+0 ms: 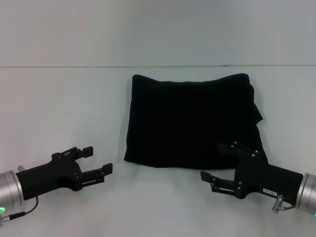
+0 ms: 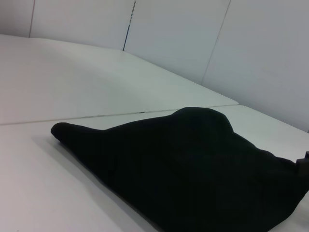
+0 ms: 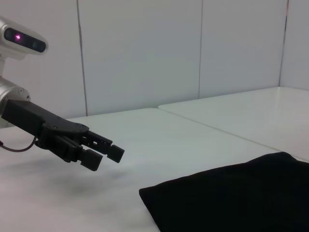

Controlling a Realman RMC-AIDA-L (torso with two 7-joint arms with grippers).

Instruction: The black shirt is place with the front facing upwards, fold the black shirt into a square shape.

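I count one black shirt [image 1: 190, 121], folded into a single plain dark rectangle, on one white desk [image 1: 59, 108]. I count two robot hands: the left hand [image 1: 98, 162] at 8 o'clock, the right hand [image 1: 217, 163] at 4 o'clock.

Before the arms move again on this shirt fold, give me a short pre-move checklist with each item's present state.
1. Shirt folded to a compact block: ok, roughly rectangular, plain black face up.
2. Edges tidy: not ok, cloth bulges out along the side nearer the right arm.
3. Left gripper free: ok, open, empty, apart from the shirt near its near corner.
4. Right gripper free: ok, open, nothing between the fingers, at the shirt's near right corner.
5. Right gripper clear of the cloth: cannot tell, it overlaps the corner in the head view.
6. Shirt lying on the table: ok.
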